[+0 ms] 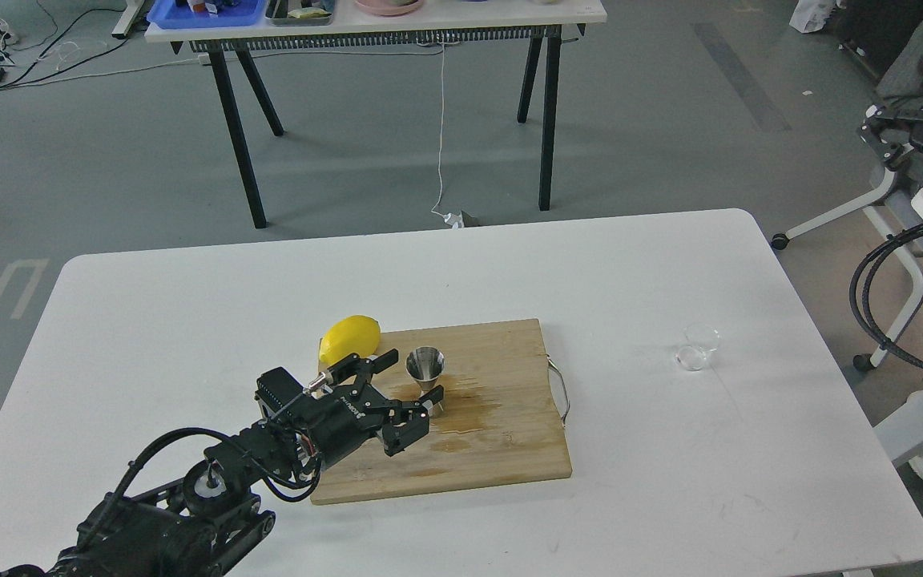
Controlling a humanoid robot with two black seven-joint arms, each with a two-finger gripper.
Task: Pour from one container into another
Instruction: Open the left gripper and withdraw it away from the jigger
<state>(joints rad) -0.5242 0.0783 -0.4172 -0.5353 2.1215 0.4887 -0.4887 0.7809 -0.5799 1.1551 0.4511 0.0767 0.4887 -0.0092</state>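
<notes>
The steel jigger [425,370] stands upright on the wooden cutting board [493,433], near the board's middle. My left gripper [412,377] is open just left of the jigger, one finger behind it and one in front, neither clearly touching it. The clear glass cup [697,346] sits far to the right on the white table [189,320], upright and apart from everything. My right gripper is raised at the far right.
A yellow lemon [350,338] lies at the board's far left corner, close behind my left gripper. A wet stain [469,405] darkens the board beside the jigger. A metal handle [562,390] sticks out of the board's right edge. My right arm's cables [902,304] hang at the right.
</notes>
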